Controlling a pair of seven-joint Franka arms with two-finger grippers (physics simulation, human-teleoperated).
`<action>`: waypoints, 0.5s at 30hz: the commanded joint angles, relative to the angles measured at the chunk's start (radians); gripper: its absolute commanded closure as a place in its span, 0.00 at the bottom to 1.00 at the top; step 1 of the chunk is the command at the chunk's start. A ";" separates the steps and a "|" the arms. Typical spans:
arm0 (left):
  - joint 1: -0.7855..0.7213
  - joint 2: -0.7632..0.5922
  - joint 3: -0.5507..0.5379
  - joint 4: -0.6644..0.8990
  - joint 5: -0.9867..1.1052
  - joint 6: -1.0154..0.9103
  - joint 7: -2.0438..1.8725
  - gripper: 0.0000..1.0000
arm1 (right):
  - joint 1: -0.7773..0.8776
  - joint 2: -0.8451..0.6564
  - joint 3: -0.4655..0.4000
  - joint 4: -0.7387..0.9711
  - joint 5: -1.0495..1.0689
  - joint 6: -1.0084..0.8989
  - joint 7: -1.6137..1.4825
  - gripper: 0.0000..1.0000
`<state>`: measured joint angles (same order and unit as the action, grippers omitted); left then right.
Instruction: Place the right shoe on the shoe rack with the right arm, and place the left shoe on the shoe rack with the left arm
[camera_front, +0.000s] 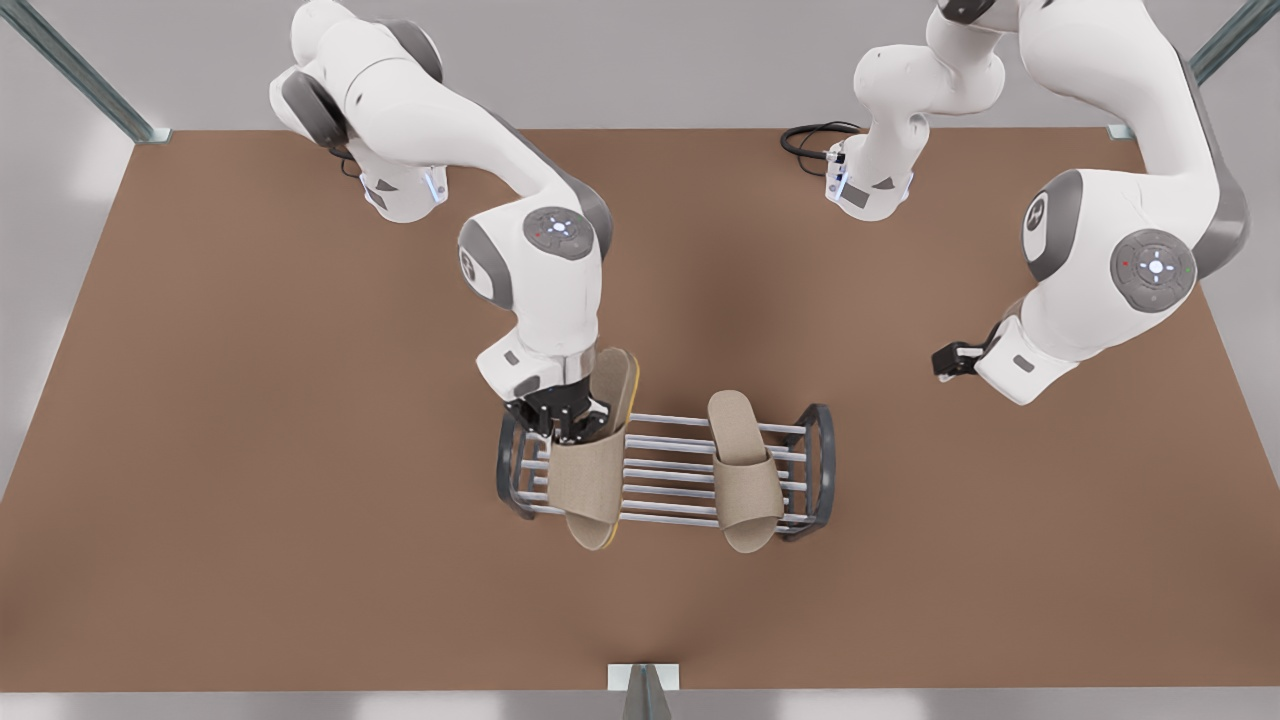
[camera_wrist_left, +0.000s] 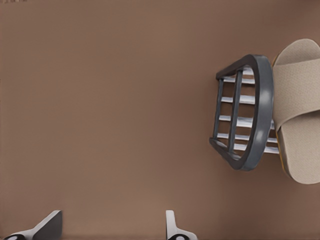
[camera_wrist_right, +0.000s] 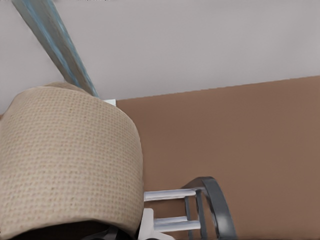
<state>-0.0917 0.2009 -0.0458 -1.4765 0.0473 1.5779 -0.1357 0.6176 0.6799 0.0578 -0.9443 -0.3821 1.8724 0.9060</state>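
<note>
In the front view, the shoe rack (camera_front: 668, 491) stands in the middle of the brown table. The left shoe (camera_front: 745, 470), a beige slipper, lies flat across the rack's bars toward the front view's right. The right shoe (camera_front: 592, 470) hangs tilted over the rack's other end, and my right gripper (camera_front: 570, 415) is shut on its side. The right wrist view has that slipper's strap (camera_wrist_right: 70, 165) close up, with the rack (camera_wrist_right: 212, 200) below. My left gripper (camera_front: 950, 360) waits open at the front view's right, well away from the rack (camera_wrist_left: 260, 110) and the left shoe (camera_wrist_left: 300, 115). Nothing lies between its fingertips (camera_wrist_left: 47, 225).
The two arm bases (camera_front: 405, 190) (camera_front: 870, 185) stand at the table's back, with a black cable (camera_front: 810, 140) by the one on the front view's right. Metal frame posts (camera_front: 75, 70) rise at the table's corners, and a bracket (camera_front: 643, 680) sits at the front edge.
</note>
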 joint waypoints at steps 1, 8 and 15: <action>0.001 -0.003 0.000 -0.001 0.006 -0.010 0.076 0.00 | 0.017 0.039 -0.010 0.033 -0.008 -0.018 0.561 0.79; 0.013 0.000 0.000 -0.001 0.006 -0.004 0.084 0.00 | 0.050 0.090 -0.019 0.039 -0.012 0.125 0.493 0.79; 0.013 0.012 0.003 0.001 0.009 0.008 0.084 0.00 | 0.067 0.110 -0.019 -0.039 -0.015 0.128 0.475 0.79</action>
<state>-0.0781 0.2115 -0.0430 -1.4770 0.0547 1.5787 -0.0886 0.6836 0.7872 0.0384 -0.9752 -0.3921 1.9876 1.1840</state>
